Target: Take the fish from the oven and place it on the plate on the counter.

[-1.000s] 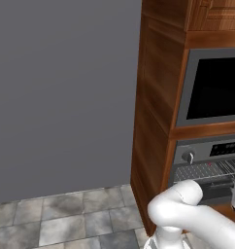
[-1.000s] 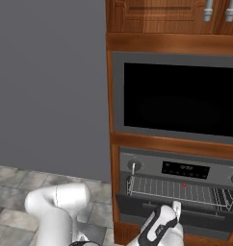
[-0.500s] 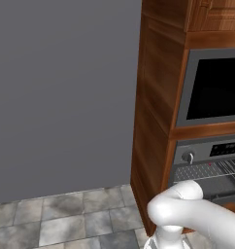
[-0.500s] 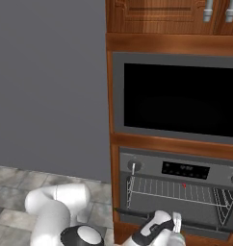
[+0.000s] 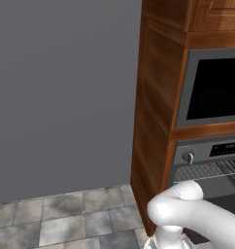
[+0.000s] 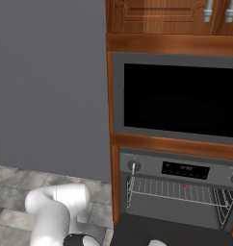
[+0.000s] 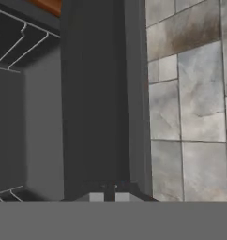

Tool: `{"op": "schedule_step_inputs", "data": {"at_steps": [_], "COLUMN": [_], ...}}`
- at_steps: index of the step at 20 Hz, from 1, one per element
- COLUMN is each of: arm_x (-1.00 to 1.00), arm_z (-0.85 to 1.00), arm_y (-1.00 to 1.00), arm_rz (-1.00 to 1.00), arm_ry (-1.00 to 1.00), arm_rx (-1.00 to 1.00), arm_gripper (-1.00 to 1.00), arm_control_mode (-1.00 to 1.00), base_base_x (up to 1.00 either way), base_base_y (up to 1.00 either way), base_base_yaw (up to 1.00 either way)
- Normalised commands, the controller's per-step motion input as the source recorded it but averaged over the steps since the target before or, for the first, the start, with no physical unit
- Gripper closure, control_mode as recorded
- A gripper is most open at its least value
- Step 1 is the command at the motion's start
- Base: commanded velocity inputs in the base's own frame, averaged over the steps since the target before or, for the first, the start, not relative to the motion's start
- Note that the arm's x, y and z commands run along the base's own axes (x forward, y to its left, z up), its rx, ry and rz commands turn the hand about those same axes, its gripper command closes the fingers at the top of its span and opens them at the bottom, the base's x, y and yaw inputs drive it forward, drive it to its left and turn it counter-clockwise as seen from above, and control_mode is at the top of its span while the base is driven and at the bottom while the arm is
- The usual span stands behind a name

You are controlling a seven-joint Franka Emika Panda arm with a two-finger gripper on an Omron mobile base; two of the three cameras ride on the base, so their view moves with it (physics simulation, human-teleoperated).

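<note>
The fish (image 6: 184, 185) is a tiny red speck on the oven (image 6: 178, 191) rack at 4 o'clock, heading unreadable. Gripper (image 7: 110, 197) jaws stand together, empty.

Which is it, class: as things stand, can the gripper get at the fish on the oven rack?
Probably yes. The oven door is down and the fish lies uncovered on the wire rack. But the gripper is shut, aimed at the door's edge, so it must first open and turn inward.
</note>
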Motion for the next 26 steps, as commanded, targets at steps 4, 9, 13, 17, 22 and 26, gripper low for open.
{"op": "schedule_step_inputs", "data": {"at_steps": [4,9,13,17,22,26], "arm_x": [-0.57,-0.37,-0.31,-0.23,-0.1,0.0], "arm_z": [-0.15,0.51,0.84,0.98,1.0,1.0], "arm_y": [-0.03,-0.05,-0.01,0.0,0.0,0.0], "arm_rz": [-0.01,-0.1,-0.11,-0.14,-0.12,-0.07], "arm_ry": [0.02,-0.07,-0.04,-0.02,-0.01,0.0], "arm_rx": [0.0,0.0,0.0,0.0,0.0,0.0], "arm_gripper": [1.0,1.0,1.0,1.0,1.0,1.0], "arm_control_mode": [-1.0,-1.0,-1.0,-1.0,-1.0,-1.0], "base_base_x": [0.0,0.0,0.0,0.0,0.0,0.0], "base_base_y": [0.0,0.0,0.0,0.0,0.0,0.0], "base_base_yaw": [0.0,0.0,0.0,0.0,0.0,0.0]}}
